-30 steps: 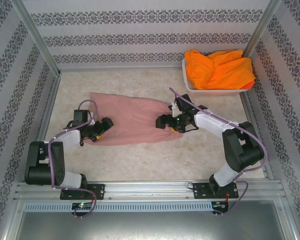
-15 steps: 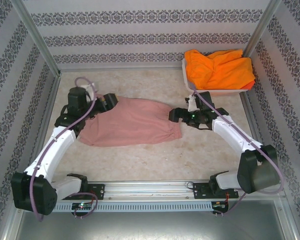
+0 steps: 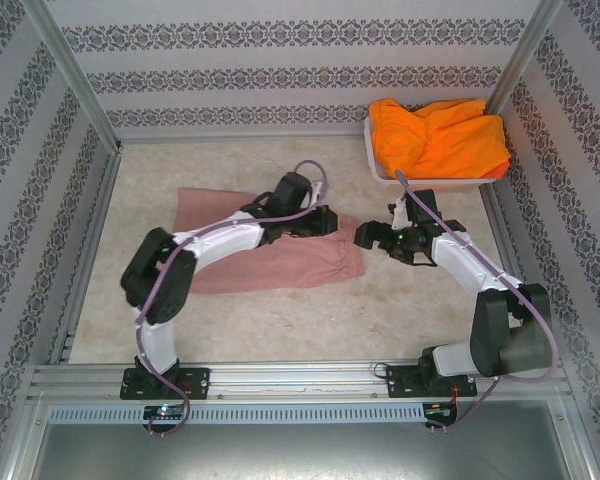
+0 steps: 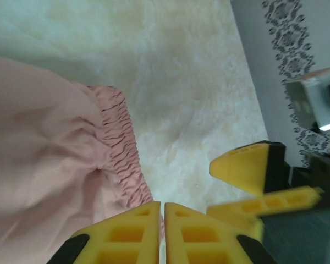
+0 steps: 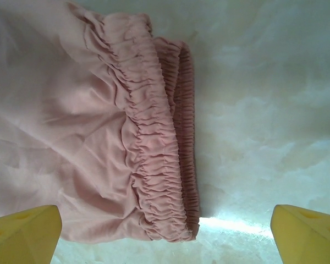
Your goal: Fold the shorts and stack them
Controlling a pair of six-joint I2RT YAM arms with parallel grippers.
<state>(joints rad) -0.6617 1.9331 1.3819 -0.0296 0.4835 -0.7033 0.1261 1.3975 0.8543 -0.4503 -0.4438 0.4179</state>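
The dusty pink shorts lie flat across the middle of the table, with the gathered waistband at their right end. My left arm reaches over them. The left gripper sits by the far corner of the waistband, its yellow fingers shut tip to tip, and I see no cloth between them. Just off the waistband, to its right, my right gripper faces it and stands wide open; its fingers show opposite in the left wrist view. Bright orange shorts are heaped in the basket.
The white lattice basket stands at the back right corner. Patterned walls and aluminium posts close in the table on three sides. Bare pale tabletop lies in front of the pink shorts.
My left arm swung from the shorts' far left corner across to the waistband end, and its jaws went from open to shut. The right gripper stayed open and drew back slightly to the right.
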